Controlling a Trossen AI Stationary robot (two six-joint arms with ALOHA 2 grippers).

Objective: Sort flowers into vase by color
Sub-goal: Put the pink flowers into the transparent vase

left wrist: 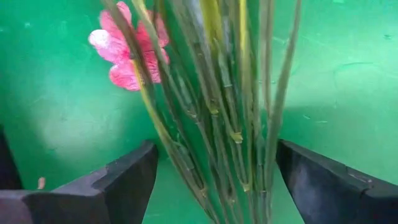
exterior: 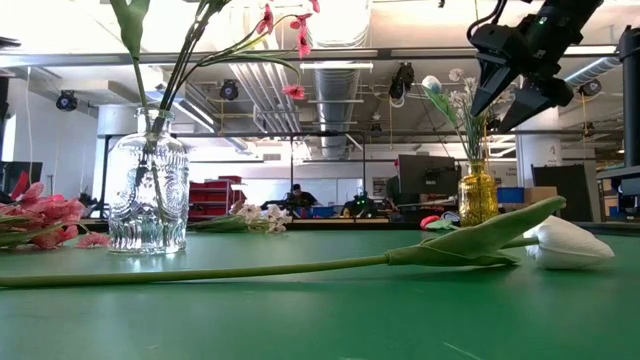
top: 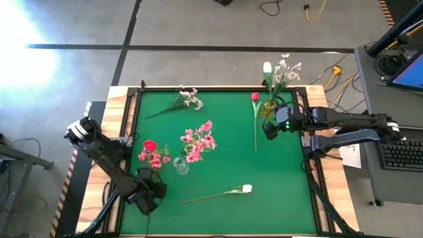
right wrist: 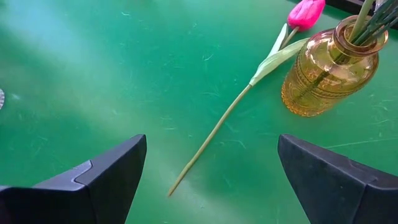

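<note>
A bundle of pink blossom sprays lies on the green mat near its left edge. My left gripper is open, and its fingers stand on either side of the bundle's stems without touching them. A clear vase stands upright and holds pink sprays and a red tulip. An amber vase holds white flowers. My right gripper hovers open above the mat, beside the amber vase and over a pink tulip's stem. A white tulip lies near the near edge.
A small white-blossom spray lies by the far edge. The pink tulip lies flat beside the amber vase, its stem pointing toward the near edge. Wooden rails frame the mat. Bare mat lies between the clear vase and the pink tulip.
</note>
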